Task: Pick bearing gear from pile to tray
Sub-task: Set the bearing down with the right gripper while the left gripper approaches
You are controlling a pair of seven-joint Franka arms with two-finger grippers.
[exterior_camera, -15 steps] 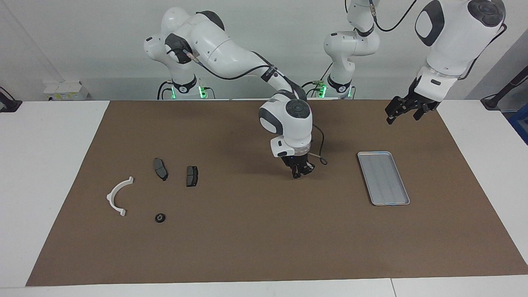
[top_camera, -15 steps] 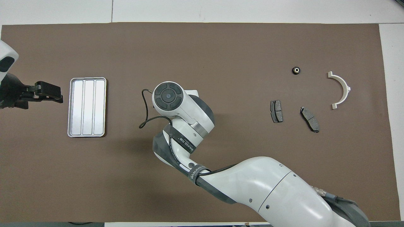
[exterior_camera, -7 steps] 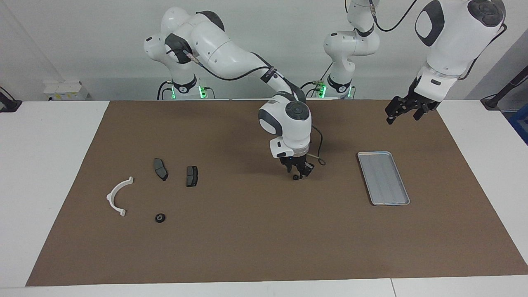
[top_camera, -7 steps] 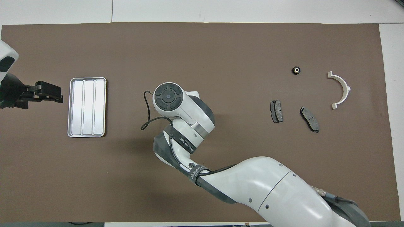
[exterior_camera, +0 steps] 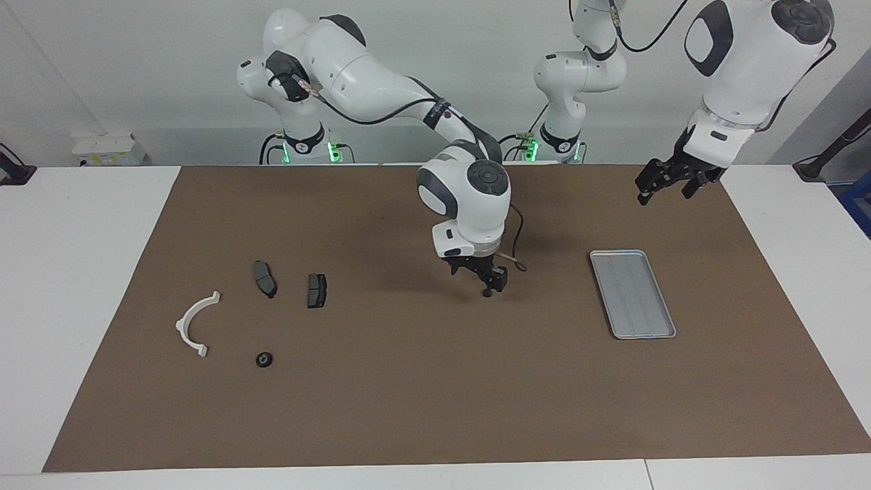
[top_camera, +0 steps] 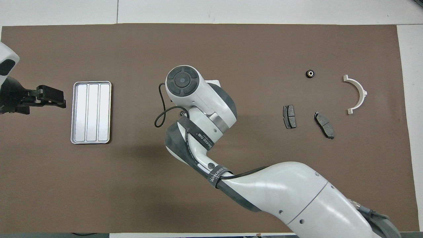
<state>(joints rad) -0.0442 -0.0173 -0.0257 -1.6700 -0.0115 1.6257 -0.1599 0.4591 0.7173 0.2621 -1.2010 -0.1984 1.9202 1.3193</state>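
Two arms, one tray, one scatter of parts, all on a brown mat [exterior_camera: 408, 401] laid over the white counter [exterior_camera: 88, 272]. Item: the tray [exterior_camera: 633, 292], silver-grey and empty, toward the left arm's end. Item: the pile, toward the right arm's end, made up of a white half-ring bracket [exterior_camera: 181, 324], two brake pads [exterior_camera: 264, 278] [exterior_camera: 316, 290] and one round black bearing gear [exterior_camera: 264, 358], which lies farther from the robots than the pads and well apart from the tray. Item: a second small black piece [exterior_camera: 488, 294] at mid-mat, between pile and tray, directly under the right claw [exterior_camera: 488, 279]. That claw is open and does not grip the piece, which rests on the mat. Item: the left claw [exterior_camera: 663, 182], waiting in the air over the mat near the tray's end nearest the robots, its jaws likewise open. Judged step: moving the small black piece on to the tray. To do it well, the claw should come straight down and centred, since so small a round part is likely to roll or skid out of an off-centre pinch. It should then be lifted clear of the mat, carried over the rim and released low over the tray's ridged floor so it does not bounce out.
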